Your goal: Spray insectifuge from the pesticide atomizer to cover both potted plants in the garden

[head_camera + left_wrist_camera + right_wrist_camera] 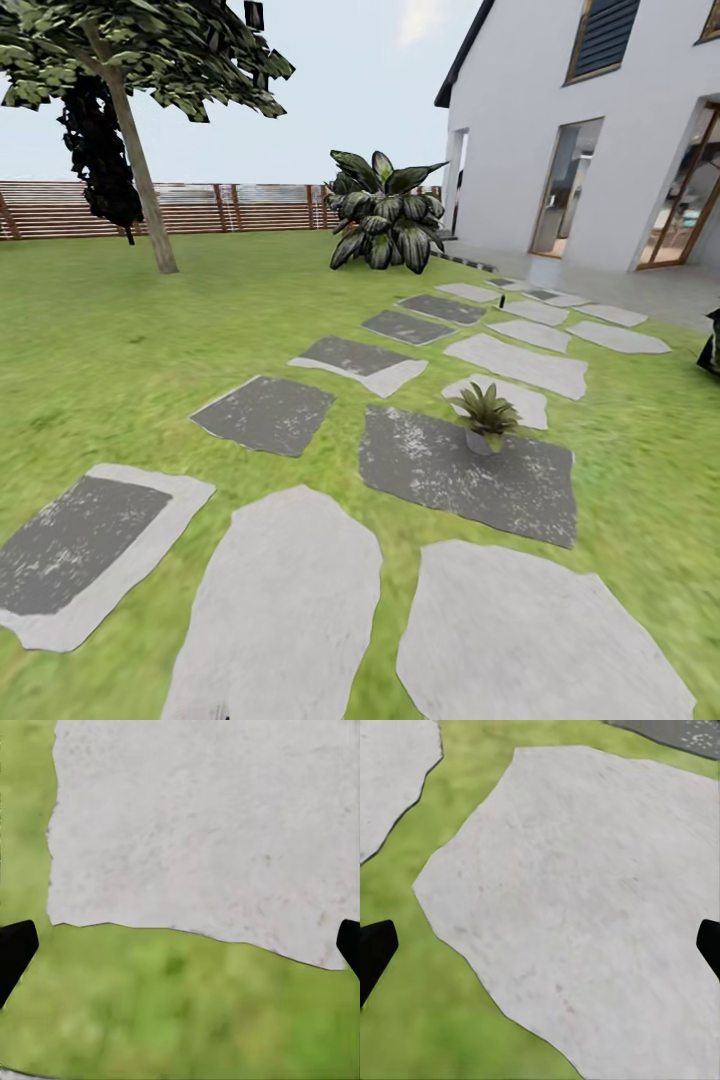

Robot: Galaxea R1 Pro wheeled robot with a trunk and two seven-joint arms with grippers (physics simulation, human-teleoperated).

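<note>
1. green lawn (110,350) covers most of the head view, running back to a brown slatted fence (210,207) across the upper left of the frame.
2. white house (560,130) takes the upper right of the frame, with glazed doors along its wall and a paved strip at its foot.
3. a tree (140,150) stands in the upper left, its trunk leaning, dark foliage hanging beside it.
4. grey stepping stones (280,600) run from the lower edge up toward the house in two loose rows; some are pale, some darker and speckled.
5. a big dark-leaved shrub (388,212) sits at upper centre, at the far end of the stones.
6. one potted plant (484,412) stands right of centre, a small low rosette of pointed green leaves, upright on the upper edge of a dark stone (470,475). i cannot make out the spray bottle.
7. my left gripper (180,949) hangs over the border of a pale stone (202,825) and grass; its two black fingertips (13,949) sit at the opposite side edges of the left wrist frame, spread wide, with nothing between them.
8. my right gripper (540,949) hangs over another pale stone (585,892), fingertips (373,949) likewise far apart at the frame edges, holding nothing.
9. a dark object (711,345) peeks in at the right edge of the head view; i cannot tell what it is.
</note>
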